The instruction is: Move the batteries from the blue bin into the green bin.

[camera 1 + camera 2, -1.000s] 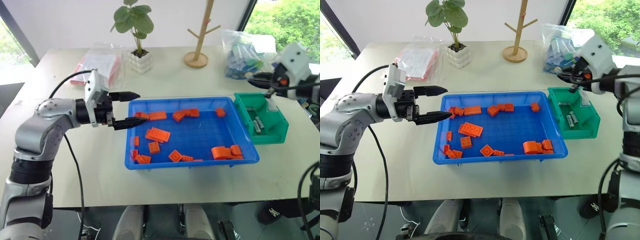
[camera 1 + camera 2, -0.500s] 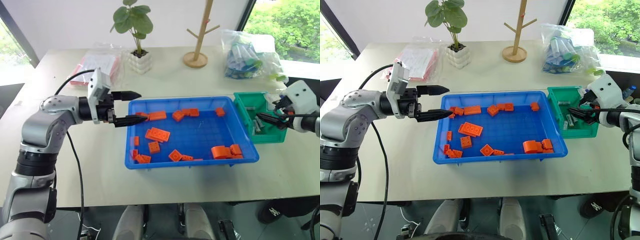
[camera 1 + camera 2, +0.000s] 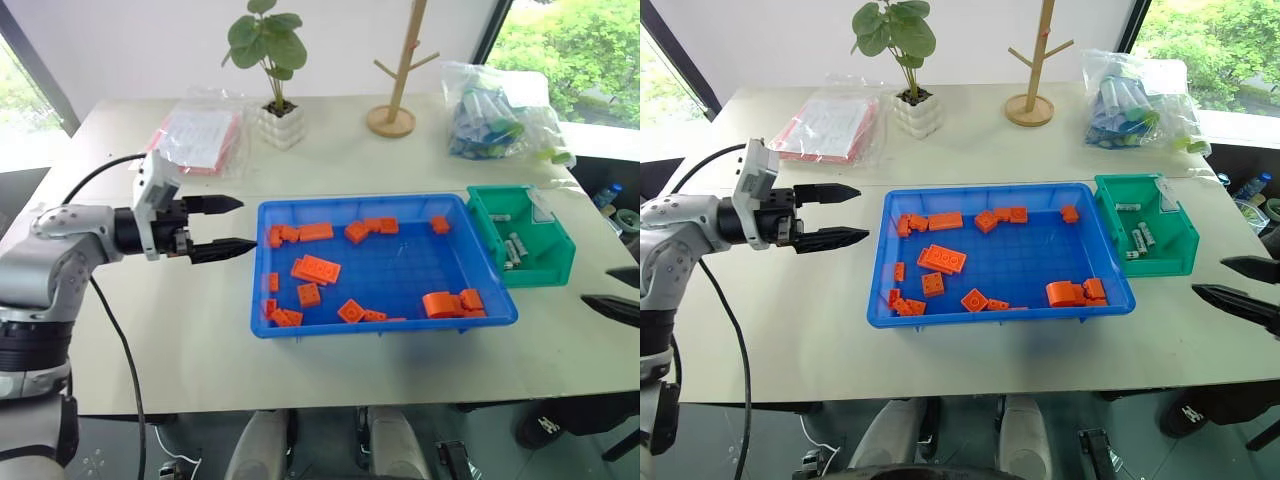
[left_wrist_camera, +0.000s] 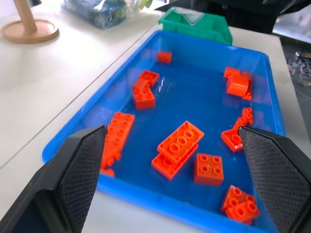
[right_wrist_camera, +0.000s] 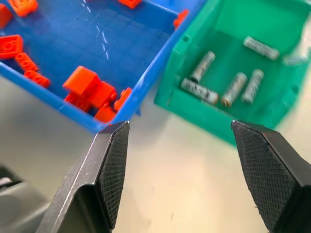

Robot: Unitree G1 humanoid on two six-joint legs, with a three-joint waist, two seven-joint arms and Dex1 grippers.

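A: From the head view, where are the batteries (image 3: 1137,239) lying?
B: In the green bin (image 3: 1168,262); the blue bin (image 3: 1002,312) is holding just orange bricks (image 3: 942,259). Left gripper (image 3: 225,224) is hovering beside it, fingers spread, empty.

A: Right wrist view?
B: Right gripper (image 5: 194,160) is gaping empty over them. I judge the task finishing; next, rechecking the tray.

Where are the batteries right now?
The batteries lie inside the green bin, which sits against the blue bin's right end on the robot's right.
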